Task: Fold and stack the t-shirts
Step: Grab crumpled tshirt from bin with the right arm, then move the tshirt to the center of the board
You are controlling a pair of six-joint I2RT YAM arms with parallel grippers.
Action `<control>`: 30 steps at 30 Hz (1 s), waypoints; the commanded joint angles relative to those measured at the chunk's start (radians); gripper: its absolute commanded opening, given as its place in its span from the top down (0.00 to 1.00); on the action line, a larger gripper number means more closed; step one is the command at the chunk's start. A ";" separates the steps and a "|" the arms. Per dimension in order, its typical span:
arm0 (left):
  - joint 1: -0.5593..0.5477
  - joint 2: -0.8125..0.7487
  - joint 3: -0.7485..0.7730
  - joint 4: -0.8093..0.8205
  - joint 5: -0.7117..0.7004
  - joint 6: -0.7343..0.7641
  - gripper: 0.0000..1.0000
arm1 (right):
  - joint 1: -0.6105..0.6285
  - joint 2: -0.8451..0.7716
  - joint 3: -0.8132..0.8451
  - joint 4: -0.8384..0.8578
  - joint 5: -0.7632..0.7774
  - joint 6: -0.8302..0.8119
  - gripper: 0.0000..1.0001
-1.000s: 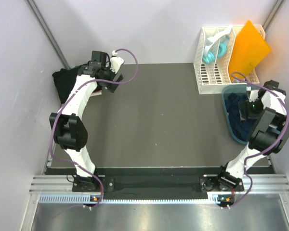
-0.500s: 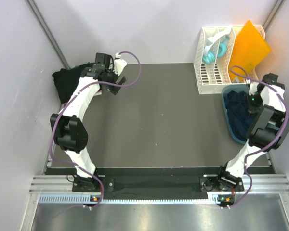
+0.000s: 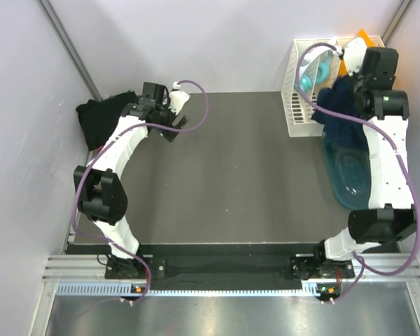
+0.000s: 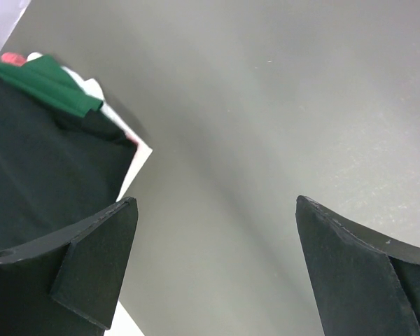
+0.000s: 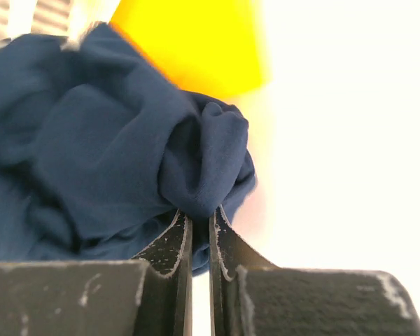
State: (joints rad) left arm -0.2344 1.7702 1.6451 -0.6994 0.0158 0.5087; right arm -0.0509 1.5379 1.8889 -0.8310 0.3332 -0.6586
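Note:
A navy blue t-shirt (image 3: 338, 112) hangs bunched in the air over the far end of the teal tub (image 3: 350, 178). My right gripper (image 5: 199, 222) is raised high and shut on a fold of this shirt (image 5: 105, 140). Folded dark t-shirts (image 3: 98, 120) lie at the far left edge of the table. In the left wrist view they show as a black one (image 4: 42, 161) with a green one (image 4: 52, 82) behind it. My left gripper (image 3: 176, 126) hovers just right of that pile, open with nothing between its fingers (image 4: 98, 259).
A white slotted rack (image 3: 297, 105) stands at the back right with a teal item (image 3: 315, 73) in it and an orange sheet (image 5: 196, 42) beside it. The tub's bottom shows bare. The dark mat (image 3: 231, 175) spans the middle. Grey walls close in on three sides.
My right gripper shut on the navy shirt in the tub and lifted it up and toward the back. My left gripper drifted a little right, away from the dark pile.

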 commanded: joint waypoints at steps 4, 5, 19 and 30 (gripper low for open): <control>-0.011 -0.009 -0.013 0.107 0.062 0.024 0.04 | 0.244 -0.076 0.022 0.418 0.228 -0.242 1.00; -0.014 -0.003 -0.010 0.115 0.061 0.022 0.07 | 0.269 -0.065 0.022 0.459 0.237 -0.255 1.00; -0.049 0.029 0.012 0.236 0.246 -0.087 0.04 | 0.560 0.033 -0.027 0.759 0.216 -0.210 1.00; -0.049 -0.080 -0.123 0.357 0.237 -0.147 0.05 | 0.776 0.028 -0.082 0.711 0.075 -0.076 0.77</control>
State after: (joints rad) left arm -0.2832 1.7821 1.5784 -0.4343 0.2718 0.3923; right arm 0.6765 1.6276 1.8042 -0.2161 0.4694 -0.8074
